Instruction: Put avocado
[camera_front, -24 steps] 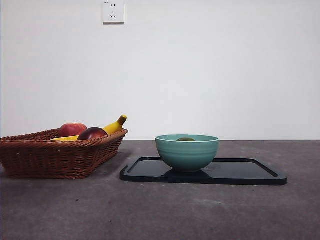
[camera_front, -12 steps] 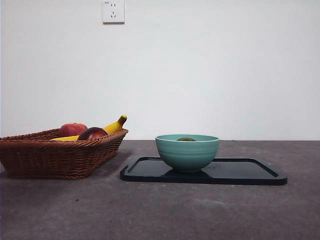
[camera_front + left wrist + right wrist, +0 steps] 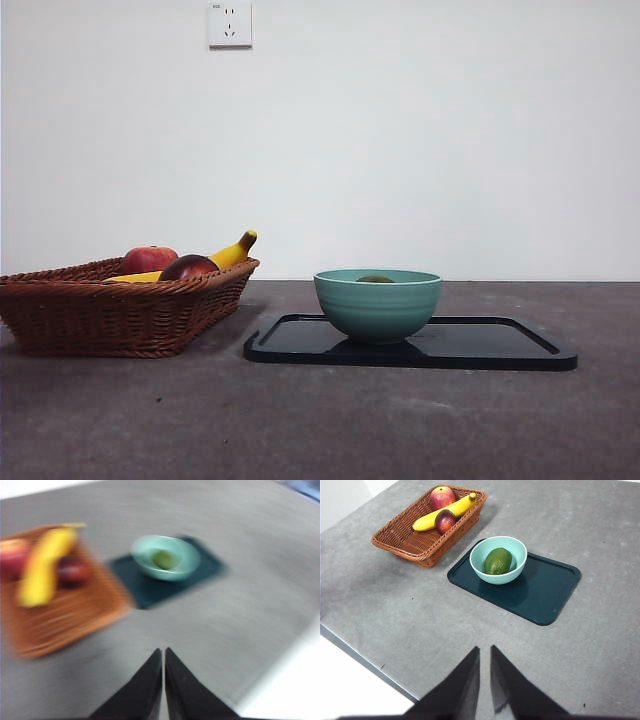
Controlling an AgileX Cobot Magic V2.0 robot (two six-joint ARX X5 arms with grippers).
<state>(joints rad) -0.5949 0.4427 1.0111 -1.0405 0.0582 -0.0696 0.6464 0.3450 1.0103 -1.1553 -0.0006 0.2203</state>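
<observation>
The dark-green avocado (image 3: 497, 561) lies inside a teal bowl (image 3: 498, 559) that stands on a dark tray (image 3: 545, 592). In the front view only the avocado's top (image 3: 375, 279) peeks over the bowl's rim (image 3: 378, 275). The blurred left wrist view shows the avocado (image 3: 163, 558) in the bowl (image 3: 165, 557) too. My left gripper (image 3: 163, 652) is shut, high and far back from the bowl. My right gripper (image 3: 484, 651) hangs high above the table's near edge, its jaws nearly together and holding nothing. Neither arm shows in the front view.
A wicker basket (image 3: 400, 540) left of the tray holds a red apple (image 3: 442, 496), a banana (image 3: 445, 513) and a dark reddish fruit (image 3: 445, 520). The table's edge (image 3: 365, 660) runs close below the right gripper. A wall socket (image 3: 229, 23) sits on the back wall.
The front view has shifted a few pixels to the right. Bowl, tray and basket stand as before, and no arm has entered that view.
</observation>
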